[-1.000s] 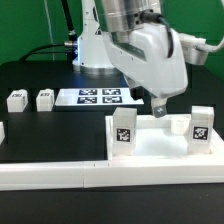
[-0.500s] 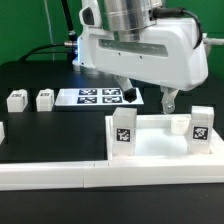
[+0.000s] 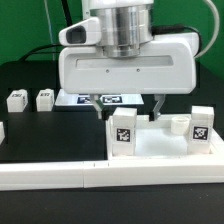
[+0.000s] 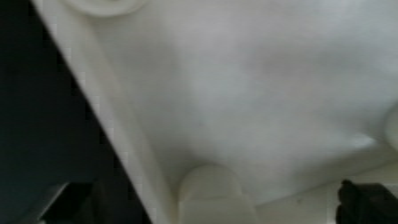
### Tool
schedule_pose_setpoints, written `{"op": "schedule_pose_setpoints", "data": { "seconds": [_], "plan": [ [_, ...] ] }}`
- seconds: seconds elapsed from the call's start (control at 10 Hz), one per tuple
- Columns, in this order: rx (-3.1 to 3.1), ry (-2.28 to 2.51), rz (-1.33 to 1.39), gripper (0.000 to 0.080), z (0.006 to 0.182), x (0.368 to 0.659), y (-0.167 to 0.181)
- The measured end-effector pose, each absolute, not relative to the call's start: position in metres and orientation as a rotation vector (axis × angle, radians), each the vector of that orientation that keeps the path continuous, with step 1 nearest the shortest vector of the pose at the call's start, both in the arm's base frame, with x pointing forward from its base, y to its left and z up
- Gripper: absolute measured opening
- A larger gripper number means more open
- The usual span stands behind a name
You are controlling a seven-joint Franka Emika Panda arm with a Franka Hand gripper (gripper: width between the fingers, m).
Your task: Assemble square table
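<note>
The tabletop [image 3: 160, 148] lies on the table [image 3: 40, 135], directly beneath the gripper [image 3: 128, 108], whose fingers are spread wide and empty. It is judged to be rigid, light, slippery plastic, best gripped across its raised rim.

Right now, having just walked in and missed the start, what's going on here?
The robot's gripper hovers open and empty above the back of the white square tabletop. A left upright leg and a right upright leg stand on that top. Two loose legs sit on the black table at the exterior view's left, beside the marker board.
</note>
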State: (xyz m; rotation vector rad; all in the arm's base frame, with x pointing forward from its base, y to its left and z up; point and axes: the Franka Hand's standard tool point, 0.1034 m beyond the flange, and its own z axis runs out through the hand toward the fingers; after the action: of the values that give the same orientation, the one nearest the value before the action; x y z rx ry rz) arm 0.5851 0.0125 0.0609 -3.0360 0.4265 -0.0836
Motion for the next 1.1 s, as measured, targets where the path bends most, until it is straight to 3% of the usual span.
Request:
{"op": "schedule_pose_setpoints", "data": {
  "seconds": [0.6,0.9,1.1],
  "plan": [
    [-3.068,0.182,-0.095,0.0649,0.061,0.586,0.011],
    [-3.099,0.175,-0.097,0.0649,0.025,0.569,-0.009],
    [-3.095,0.2,-0.086,0.0649,0.011,0.561,-0.006]
  ]
}}
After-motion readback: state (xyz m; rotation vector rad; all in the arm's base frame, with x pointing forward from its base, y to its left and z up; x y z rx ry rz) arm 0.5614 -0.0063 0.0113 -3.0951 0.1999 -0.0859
